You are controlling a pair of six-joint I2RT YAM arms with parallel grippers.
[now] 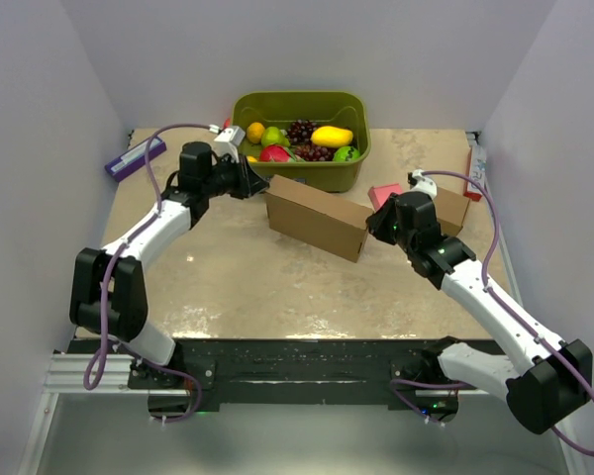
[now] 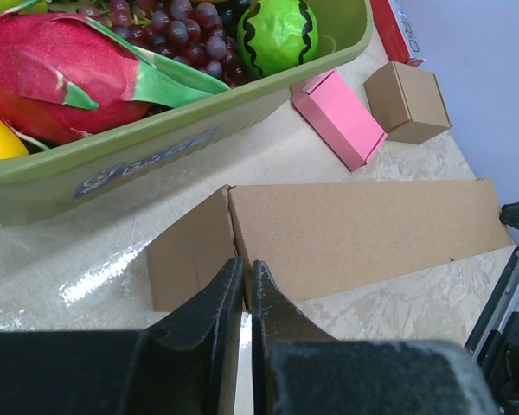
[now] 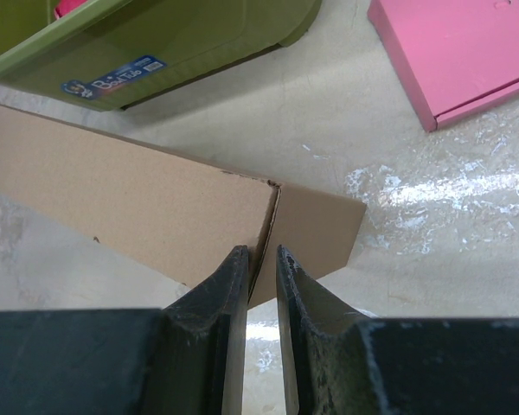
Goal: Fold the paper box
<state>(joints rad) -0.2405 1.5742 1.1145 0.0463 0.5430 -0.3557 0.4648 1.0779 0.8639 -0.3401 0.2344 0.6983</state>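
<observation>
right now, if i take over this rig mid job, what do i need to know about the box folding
Left hand: shut on the left end corner of the large brown cardboard mailer box.
Right hand: part open at the box's right end corner.
The box lies on the table just in front of the green plastic tub of toy fruit, apart from the flat pink box and the small brown carton.
Done: it forms a long closed shape, with no flap sticking out in view.
Left: check the far side, which is hidden, then release.
</observation>
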